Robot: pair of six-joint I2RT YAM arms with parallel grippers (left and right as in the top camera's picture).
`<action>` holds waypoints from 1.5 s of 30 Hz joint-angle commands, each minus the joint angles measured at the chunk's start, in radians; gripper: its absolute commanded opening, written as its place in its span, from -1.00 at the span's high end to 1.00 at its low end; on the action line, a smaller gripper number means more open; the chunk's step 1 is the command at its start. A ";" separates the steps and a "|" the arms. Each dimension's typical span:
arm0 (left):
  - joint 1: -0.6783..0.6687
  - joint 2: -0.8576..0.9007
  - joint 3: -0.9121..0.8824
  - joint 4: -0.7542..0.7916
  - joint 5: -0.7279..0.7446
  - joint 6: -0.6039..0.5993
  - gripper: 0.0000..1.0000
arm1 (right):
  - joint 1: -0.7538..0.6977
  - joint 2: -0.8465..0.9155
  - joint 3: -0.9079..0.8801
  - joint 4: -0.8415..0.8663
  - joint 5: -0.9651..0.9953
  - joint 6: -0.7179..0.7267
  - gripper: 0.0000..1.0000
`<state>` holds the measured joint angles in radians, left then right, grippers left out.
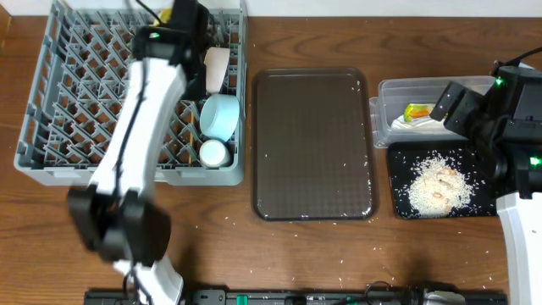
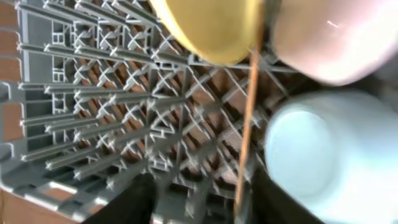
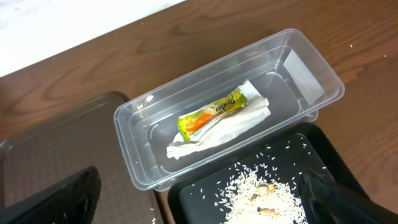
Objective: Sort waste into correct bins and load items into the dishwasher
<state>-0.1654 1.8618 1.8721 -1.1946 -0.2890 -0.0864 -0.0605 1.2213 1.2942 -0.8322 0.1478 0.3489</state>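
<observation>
The grey dish rack (image 1: 76,102) stands at the far left. In it are the light blue bowl (image 1: 220,114), the small white cup (image 1: 213,152) and the white bowl (image 1: 218,68). My left gripper (image 1: 190,19) hangs over the rack's back right part. In the left wrist view its fingers (image 2: 202,205) are open, with a thin wooden chopstick (image 2: 249,124) running between them close to the right finger. The yellow plate (image 2: 211,25), white bowl (image 2: 336,37) and blue bowl (image 2: 323,155) show beyond. My right gripper (image 3: 199,208) is open and empty over the clear tub.
The clear tub (image 1: 398,89) holds the green-and-yellow wrapper (image 3: 211,115) on the white napkin (image 3: 249,121). The black tray (image 1: 402,199) holds a rice pile (image 1: 436,186). The dark brown serving tray (image 1: 313,144) lies in the middle. Rice grains are scattered on it and on the table.
</observation>
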 commanded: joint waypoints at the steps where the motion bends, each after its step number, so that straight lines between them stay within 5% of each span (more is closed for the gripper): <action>1: 0.002 -0.152 0.031 -0.054 0.155 -0.016 -0.25 | -0.004 -0.003 0.013 0.001 0.009 0.010 -0.98; 4: 0.003 -0.218 0.031 -0.103 0.174 -0.016 -0.59 | -0.004 -0.003 0.013 0.001 0.009 0.010 -0.99; 12: 0.003 -0.251 0.030 -0.106 0.174 -0.016 -0.78 | -0.004 -0.003 0.013 0.001 0.009 0.010 -0.99; 31: 0.003 -0.251 0.030 -0.107 0.174 -0.016 -0.82 | -0.003 -0.098 -0.032 -0.001 0.008 0.010 -0.99; 36: 0.002 -0.251 0.030 -0.107 0.174 -0.016 -0.81 | 0.048 -0.328 -0.251 0.001 0.071 -0.002 -0.99; 45: 0.003 -0.251 0.030 -0.106 0.174 -0.016 -0.82 | 0.177 -0.834 -0.842 0.409 0.233 -0.014 -0.98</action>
<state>-0.1654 1.6089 1.8965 -1.2999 -0.1139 -0.1040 0.0933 0.4973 0.5770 -0.5026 0.3359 0.3477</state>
